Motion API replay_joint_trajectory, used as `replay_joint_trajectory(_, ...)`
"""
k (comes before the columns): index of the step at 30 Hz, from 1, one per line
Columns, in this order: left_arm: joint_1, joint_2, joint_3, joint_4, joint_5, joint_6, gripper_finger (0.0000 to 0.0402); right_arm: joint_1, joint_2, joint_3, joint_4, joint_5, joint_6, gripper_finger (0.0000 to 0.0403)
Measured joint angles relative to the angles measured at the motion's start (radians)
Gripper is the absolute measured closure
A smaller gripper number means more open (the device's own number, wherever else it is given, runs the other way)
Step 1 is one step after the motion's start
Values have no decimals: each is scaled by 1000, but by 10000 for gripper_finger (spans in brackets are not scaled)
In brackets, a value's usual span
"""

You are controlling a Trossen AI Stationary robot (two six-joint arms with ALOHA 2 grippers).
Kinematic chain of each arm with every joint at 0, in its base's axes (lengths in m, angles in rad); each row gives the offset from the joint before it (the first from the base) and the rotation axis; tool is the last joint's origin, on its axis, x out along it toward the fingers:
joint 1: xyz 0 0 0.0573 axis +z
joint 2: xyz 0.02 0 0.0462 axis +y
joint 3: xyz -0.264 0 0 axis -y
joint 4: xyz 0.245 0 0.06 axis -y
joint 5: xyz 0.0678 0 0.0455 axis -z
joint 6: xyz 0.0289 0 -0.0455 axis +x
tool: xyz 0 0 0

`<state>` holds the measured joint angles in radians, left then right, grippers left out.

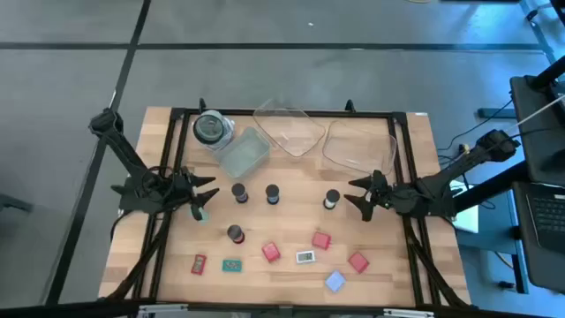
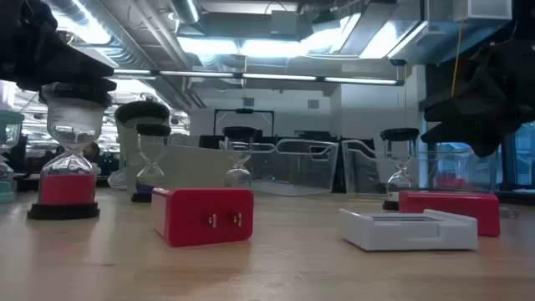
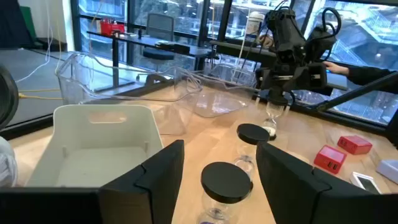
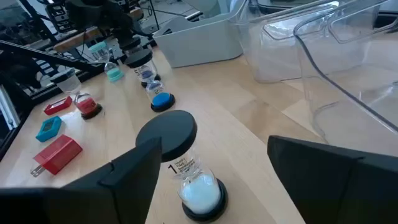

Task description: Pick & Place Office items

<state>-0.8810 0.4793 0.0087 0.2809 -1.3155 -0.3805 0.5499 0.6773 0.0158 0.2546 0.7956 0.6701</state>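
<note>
A: What's readable on the hourglass timers?

B: The white-sand sand timer [image 4: 186, 168] shows a "1" on its label, only in the right wrist view. It stands on the counter [image 1: 397, 274], just ahead of the spread fingers of the right gripper [image 1: 355, 193], untouched.

A: And the left gripper?

B: The left gripper [image 1: 206, 196] has its fingers parted too, holding nothing, with the teal sand timer [image 1: 201, 215] just beside them. Its wrist view lines up two black-capped timers [image 3: 226, 186] ahead.

A: Anything else?

B: The low view shows a red plug block [image 2: 203, 216] with two prongs and a white flat case [image 2: 410, 229], well apart from the white-sand timer.
</note>
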Motion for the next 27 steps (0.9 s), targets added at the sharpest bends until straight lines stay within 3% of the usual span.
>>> replay_joint_trajectory(20, 0, 0, 0, 0, 31, 0, 203, -1, 0, 0, 3, 1, 55, 105)
replay_joint_trajectory(27, 0, 0, 0, 4, -36, 2, 203, -32, 0, 0, 80, 6, 39, 105)
